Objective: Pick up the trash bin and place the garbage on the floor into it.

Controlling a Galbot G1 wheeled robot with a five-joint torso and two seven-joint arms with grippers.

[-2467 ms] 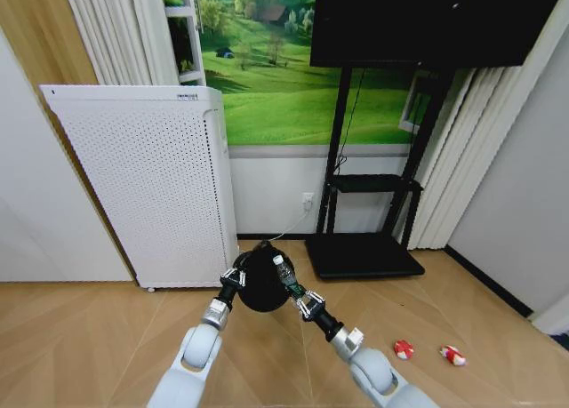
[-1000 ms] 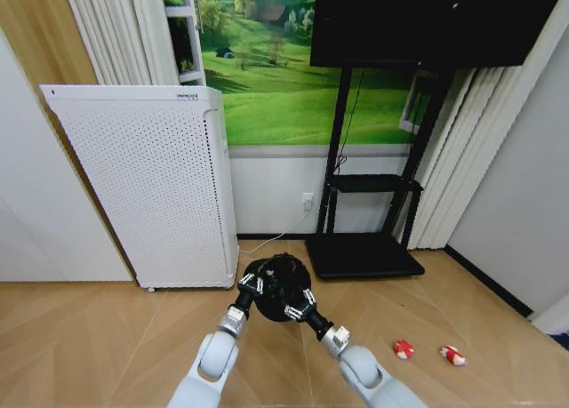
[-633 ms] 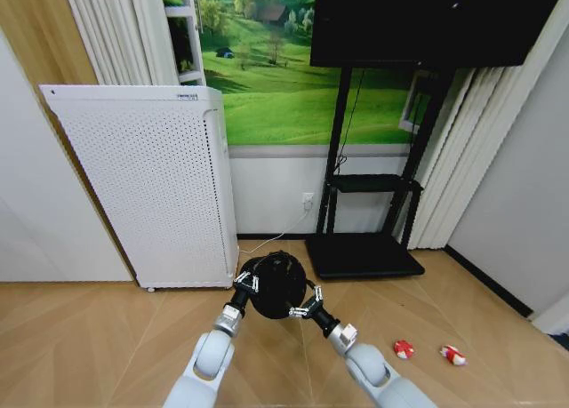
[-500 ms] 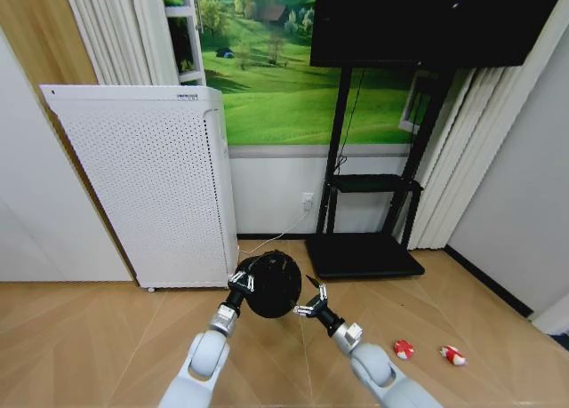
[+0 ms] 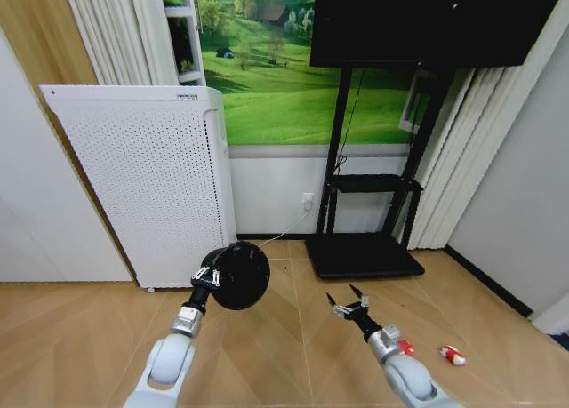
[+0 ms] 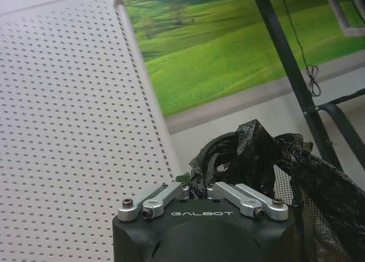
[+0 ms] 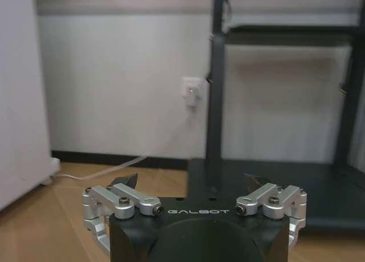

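Observation:
My left gripper (image 5: 206, 277) is shut on the rim of the trash bin (image 5: 238, 274), a small black mesh basket held up off the floor (image 5: 284, 359). In the left wrist view the gripper (image 6: 199, 192) pinches the rim with its black bag liner, beside the mesh wall of the trash bin (image 6: 311, 185). To the right, lower down, my right gripper (image 5: 348, 302) is open and holds nothing; the right wrist view shows the gripper (image 7: 191, 185) with its jaws wide apart. Two red-and-white wrappers of garbage lie on the floor: one (image 5: 408, 348) beside my right forearm, the other (image 5: 452, 356) farther right.
A tall white air purifier (image 5: 147, 181) stands at the left against the wall. The black TV stand base (image 5: 363, 255) sits ahead to the right, with a white cable and wall socket (image 7: 190, 91) behind it. Curtains and a wall close the right side.
The bottle seen in my right gripper 2.5 s ago is gone from it. That gripper has pulled away right and down, open. My left gripper has carried the bin to the left.

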